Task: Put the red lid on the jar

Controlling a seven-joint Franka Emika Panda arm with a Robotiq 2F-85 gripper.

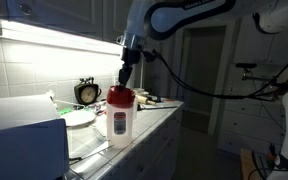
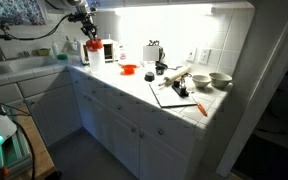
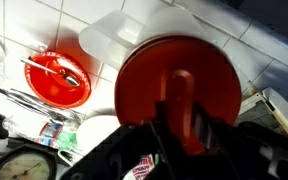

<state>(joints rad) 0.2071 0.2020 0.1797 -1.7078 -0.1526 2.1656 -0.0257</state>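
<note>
The tall whitish jar (image 1: 121,122) stands on the tiled counter, also seen in an exterior view (image 2: 94,52). The red lid (image 1: 121,95) sits at the jar's top. In the wrist view the red lid (image 3: 149,65) fills the middle, and a bit of the jar (image 3: 106,42) shows behind it. My gripper (image 3: 180,112) comes down from above and its fingers are shut on the raised knob in the lid's centre. The gripper also shows right above the jar in both exterior views (image 1: 125,80) (image 2: 88,33). I cannot tell whether the lid is fully seated.
A red bowl (image 3: 59,80) with a metal utensil in it lies beside the jar, also seen in an exterior view (image 2: 129,69). A clock (image 1: 87,92) and a white plate (image 1: 80,118) are nearby. A board with a rolling pin (image 2: 176,82) and bowls (image 2: 220,79) lie farther along.
</note>
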